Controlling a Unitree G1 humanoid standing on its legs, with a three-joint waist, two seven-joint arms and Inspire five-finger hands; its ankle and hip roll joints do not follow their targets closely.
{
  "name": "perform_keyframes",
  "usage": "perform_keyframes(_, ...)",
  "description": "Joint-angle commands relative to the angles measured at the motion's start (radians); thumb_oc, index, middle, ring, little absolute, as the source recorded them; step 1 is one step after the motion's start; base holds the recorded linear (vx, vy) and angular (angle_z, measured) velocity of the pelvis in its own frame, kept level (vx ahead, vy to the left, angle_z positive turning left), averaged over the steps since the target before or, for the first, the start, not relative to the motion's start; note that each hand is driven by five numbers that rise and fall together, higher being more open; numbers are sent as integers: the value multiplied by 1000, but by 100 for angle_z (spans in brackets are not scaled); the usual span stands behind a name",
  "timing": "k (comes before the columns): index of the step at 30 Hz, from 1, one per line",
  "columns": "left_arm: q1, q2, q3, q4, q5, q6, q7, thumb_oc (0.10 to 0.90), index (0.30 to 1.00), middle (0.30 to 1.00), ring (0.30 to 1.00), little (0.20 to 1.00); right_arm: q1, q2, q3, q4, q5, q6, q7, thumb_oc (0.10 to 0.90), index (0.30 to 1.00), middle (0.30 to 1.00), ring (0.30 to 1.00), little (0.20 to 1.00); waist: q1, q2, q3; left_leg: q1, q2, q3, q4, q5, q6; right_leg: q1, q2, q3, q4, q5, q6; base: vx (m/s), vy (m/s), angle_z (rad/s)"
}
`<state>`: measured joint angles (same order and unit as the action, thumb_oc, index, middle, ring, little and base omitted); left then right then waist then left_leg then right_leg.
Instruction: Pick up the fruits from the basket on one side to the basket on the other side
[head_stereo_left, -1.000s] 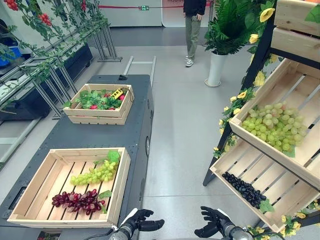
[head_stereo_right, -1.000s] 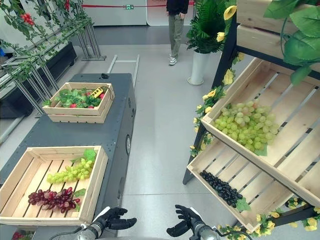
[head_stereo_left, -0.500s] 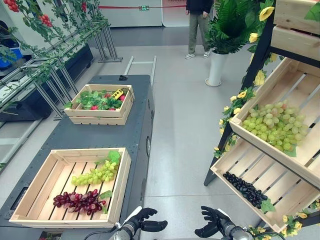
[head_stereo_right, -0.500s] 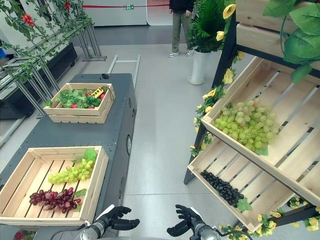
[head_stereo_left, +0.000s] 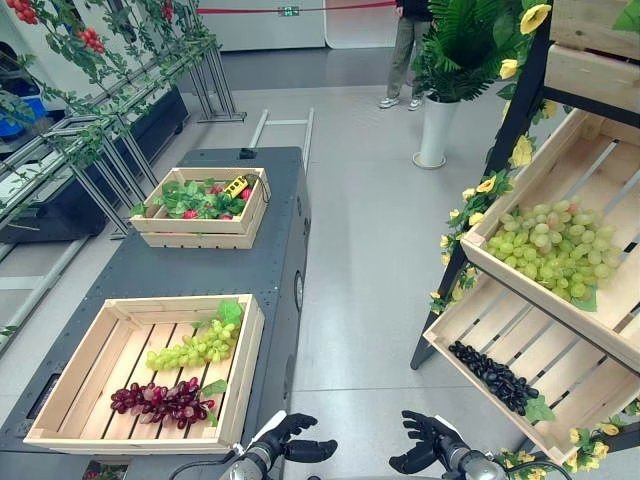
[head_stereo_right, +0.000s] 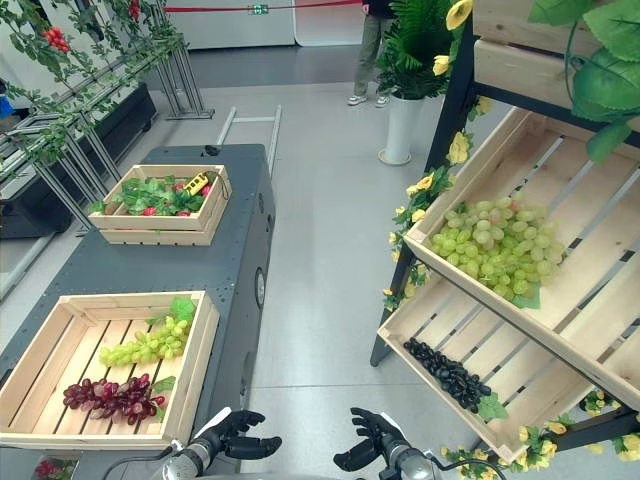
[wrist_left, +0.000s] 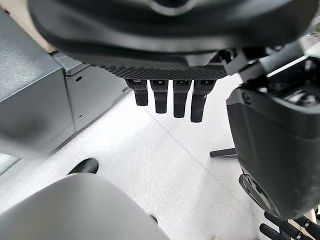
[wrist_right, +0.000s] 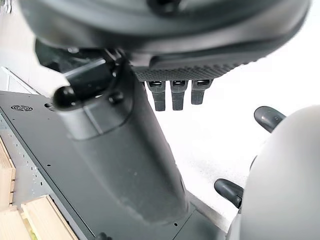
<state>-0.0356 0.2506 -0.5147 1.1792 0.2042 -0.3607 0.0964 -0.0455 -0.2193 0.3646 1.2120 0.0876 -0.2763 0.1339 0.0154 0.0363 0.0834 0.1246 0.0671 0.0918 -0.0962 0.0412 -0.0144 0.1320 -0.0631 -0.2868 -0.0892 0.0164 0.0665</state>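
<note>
A near wooden crate (head_stereo_left: 75, 385) on the dark table holds a green grape bunch (head_stereo_left: 190, 350) and a red grape bunch (head_stereo_left: 155, 403). On the slanted rack to the right, an upper crate (head_stereo_left: 600, 310) holds a pile of green grapes (head_stereo_left: 548, 249) and a lower crate (head_stereo_left: 470, 325) holds black grapes (head_stereo_left: 495, 377). My left hand (head_stereo_left: 285, 445) and right hand (head_stereo_left: 425, 445) hang low over the floor between table and rack. Both are empty with relaxed fingers (wrist_left: 173, 97), the right's fingers (wrist_right: 172, 92) hanging the same way.
A far crate (head_stereo_left: 200, 235) with leafy produce and a yellow item sits further back on the dark table (head_stereo_left: 270, 270). A white potted plant (head_stereo_left: 435, 125) stands beside the rack. A person's legs (head_stereo_left: 405, 65) are at the far end of the aisle.
The person at the back has stepped to the right. The view has shifted slightly. My hands stay low, the left one a little more forward.
</note>
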Motion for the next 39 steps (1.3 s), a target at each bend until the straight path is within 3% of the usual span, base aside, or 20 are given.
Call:
perform_keyframes(1,-129,-14,-5,-37,-52,-215,149,800,900,900,900,900,-86,21,38,14,29,-27,-27,800,900,900,900,900,3,-23,47,40,-51,50,9,-133,19,28,-8,17,64,-124,-3,0,0,0)
perform_keyframes(5,-148,16,77,-162,-171,-292,229,800,900,900,900,900,-84,1,34,-11,45,-14,-17,800,900,900,900,900,17,-20,54,31,-52,41,9,-131,17,27,-10,11,60,-124,-7,-9,-2,1)
perform_keyframes(9,-160,73,192,-340,-136,-308,366,800,900,900,900,900,-77,-29,13,-30,42,-4,4,800,900,900,900,900,40,-15,63,16,-52,19,9,-122,13,24,-12,-5,59,-121,-18,-46,-12,6)
perform_keyframes(13,-185,168,293,-424,-82,-264,454,800,900,900,900,900,-63,-49,6,-27,22,-17,7,800,900,900,900,900,46,0,61,4,-54,5,9,-112,5,21,-17,-24,63,-126,-23,-16,0,14)
perform_keyframes(15,-203,263,350,-452,-89,-226,457,800,900,900,900,900,-45,-60,7,-29,12,-28,8,800,900,900,900,900,44,13,54,-4,-55,4,9,-105,-2,19,-20,-34,62,-132,-25,14,16,8)
perform_keyframes(19,-225,375,404,-480,-84,-148,456,800,900,900,900,900,-22,-72,18,-42,11,-44,14,800,900,900,900,900,46,25,48,-20,-57,4,9,-90,-15,16,-20,-40,55,-132,-26,12,26,17)
perform_keyframes(20,-252,425,420,-471,-87,-121,453,800,900,900,900,900,-13,-81,22,-56,20,-53,12,800,900,900,900,900,41,29,49,-26,-47,37,9,-77,-24,13,-20,-52,52,-134,-28,-22,37,14)
perform_keyframes(23,-318,474,405,-431,-55,-95,453,800,900,900,900,900,-9,-104,16,-78,52,-51,-3,800,900,900,900,900,21,32,57,-35,-27,119,40,-74,-44,11,-32,-83,68,-146,-27,-28,67,36)
perform_keyframes(25,-396,538,353,-371,69,-5,474,800,900,900,900,900,-37,-126,9,-74,94,-40,-20,800,900,900,900,900,21,40,63,-53,-27,120,41,-65,-47,3,-43,-102,89,-150,-29,-20,142,69)
perform_keyframes(29,-427,606,305,-271,177,47,490,800,900,900,900,900,-56,-136,-1,-51,85,-41,-22,800,900,900,900,900,19,48,61,-34,-32,130,37,-76,-36,9,-54,-116,96,-152,-20,52,133,35)
perform_keyframes(34,-427,693,231,-185,378,75,481,800,900,900,900,900,-41,-148,1,-51,47,-49,-3,800,900,900,900,900,8,49,54,-9,-42,156,23,-91,-20,20,-57,-117,81,-139,0,109,179,9)
perform_keyframes(39,-446,714,180,-189,407,94,478,800,900,900,900,900,-38,-160,15,-82,39,-51,13,800,900,900,900,900,4,43,75,-23,-43,162,41,-102,-8,-10,-56,-105,115,-144,5,64,139,12)
